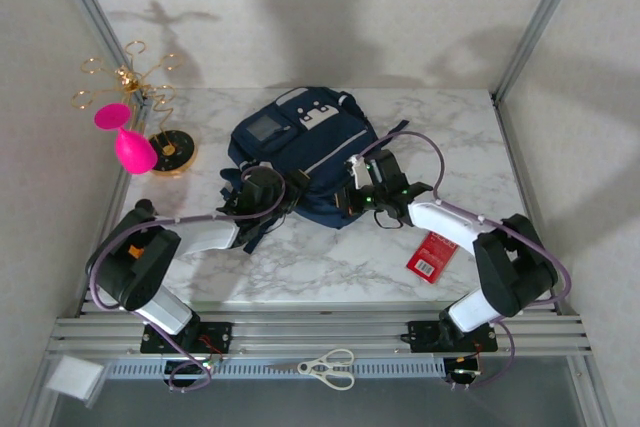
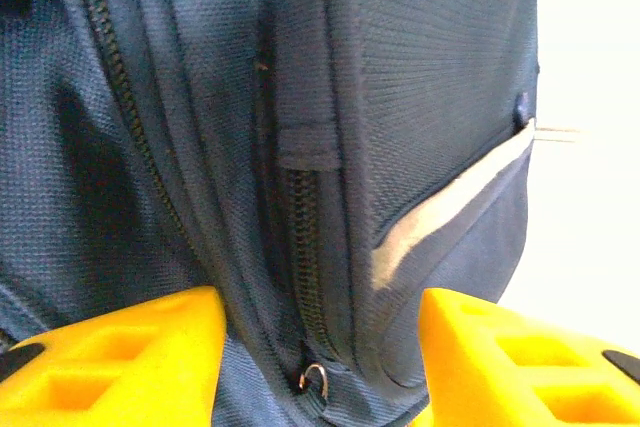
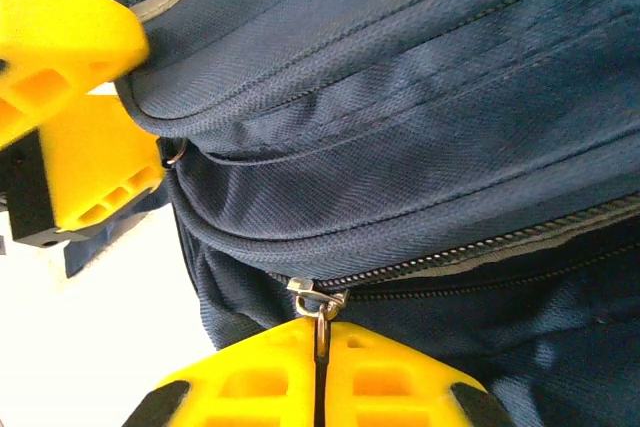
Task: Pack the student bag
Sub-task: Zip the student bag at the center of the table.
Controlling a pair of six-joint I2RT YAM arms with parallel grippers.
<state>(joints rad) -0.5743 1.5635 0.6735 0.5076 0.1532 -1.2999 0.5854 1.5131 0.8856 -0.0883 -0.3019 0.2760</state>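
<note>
The right hand is closed tight on the student bag's zipper pull, while the left hand, half open, straddles the bag's edge.

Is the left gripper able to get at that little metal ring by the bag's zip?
Probably yes: the left gripper is open, the metal ring sits uncovered between its fingers on the student bag.

No legible text anywhere (print on the red packet too small)
</note>
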